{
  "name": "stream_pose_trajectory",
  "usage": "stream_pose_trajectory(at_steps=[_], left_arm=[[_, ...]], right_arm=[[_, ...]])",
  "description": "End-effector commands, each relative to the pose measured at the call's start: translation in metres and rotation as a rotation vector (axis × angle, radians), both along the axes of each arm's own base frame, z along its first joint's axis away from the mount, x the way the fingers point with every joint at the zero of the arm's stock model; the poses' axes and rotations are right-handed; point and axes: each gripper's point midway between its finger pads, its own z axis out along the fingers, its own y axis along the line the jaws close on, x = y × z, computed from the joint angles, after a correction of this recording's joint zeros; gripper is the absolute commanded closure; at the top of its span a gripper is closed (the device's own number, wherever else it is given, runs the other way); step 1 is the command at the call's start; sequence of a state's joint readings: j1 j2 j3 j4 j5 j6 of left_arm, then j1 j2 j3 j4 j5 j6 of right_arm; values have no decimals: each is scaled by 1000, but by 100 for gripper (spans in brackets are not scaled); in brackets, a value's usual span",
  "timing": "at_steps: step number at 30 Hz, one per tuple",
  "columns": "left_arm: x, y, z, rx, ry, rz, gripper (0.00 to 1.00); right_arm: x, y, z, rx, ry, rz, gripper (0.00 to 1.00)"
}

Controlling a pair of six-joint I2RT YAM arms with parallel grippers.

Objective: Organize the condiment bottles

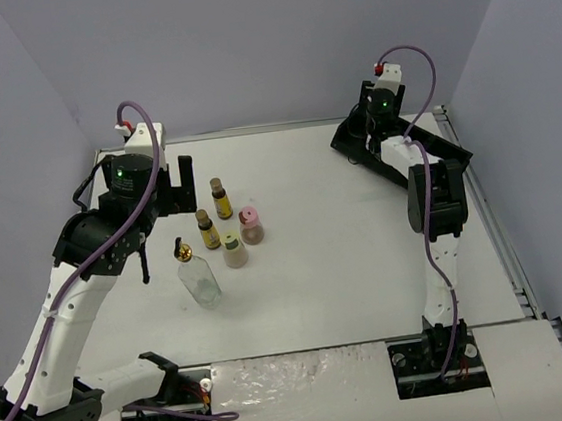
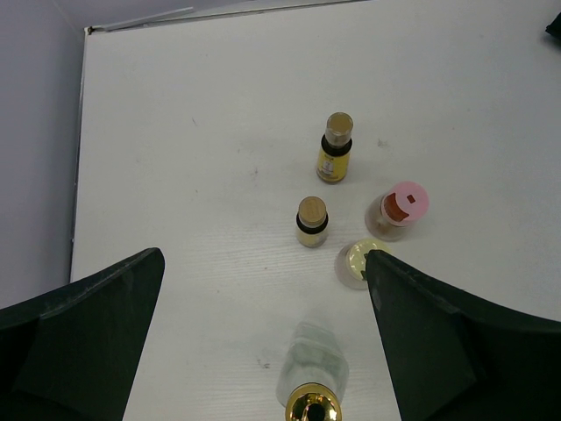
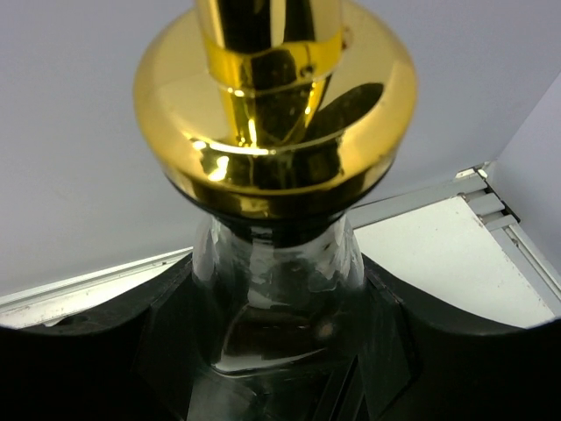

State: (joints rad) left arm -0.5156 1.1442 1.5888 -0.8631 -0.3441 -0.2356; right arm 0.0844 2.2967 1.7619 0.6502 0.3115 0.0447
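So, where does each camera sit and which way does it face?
Top: above and behind, facing down on the table; left arm and right arm show.
Left wrist: on the left arm, facing down at five bottles; left pincer open.
Right wrist: facing along the right pincer, shut on a gold-spouted glass bottle.
Shared: top and left wrist both show the pink-capped bottle.

A robotics lab cell: plain lilac-grey wall panels (image 1: 243, 43) box in a white table (image 1: 347, 264), with a black-and-white left robot arm (image 1: 53, 335) and right robot arm (image 1: 436, 285) bolted at its near edge.
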Motion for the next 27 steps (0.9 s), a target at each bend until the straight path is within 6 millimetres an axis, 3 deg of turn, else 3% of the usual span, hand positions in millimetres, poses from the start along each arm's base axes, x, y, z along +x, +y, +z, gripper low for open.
stream_pose_trajectory(at_steps=[1,6,8,9,13,17,21,27], left_arm=[[4,0,24,-44,-89,3,3],[3,0,25,-45,-90,1,3],[3,1,25,-44,-91,2,3],[3,1,24,-43,-90,3,3],[1,2,23,-45,-89,3,3],[1,2,23,-44,-88,6,3],[1,2,22,-43,-86,5,3],[1,2,20,-38,-78,4,3]], right_arm=[[4,-6,94,7,-284,-9,100],[4,-6,79,5,-247,-12,95],[3,-8,77,4,-239,-15,73],[3,-8,77,4,-237,-16,71],[0,-8,75,4,-222,-15,39],[-4,-9,75,9,-217,-24,18],[-8,-10,73,7,-204,-29,6],[-20,-15,79,9,-204,-54,2]])
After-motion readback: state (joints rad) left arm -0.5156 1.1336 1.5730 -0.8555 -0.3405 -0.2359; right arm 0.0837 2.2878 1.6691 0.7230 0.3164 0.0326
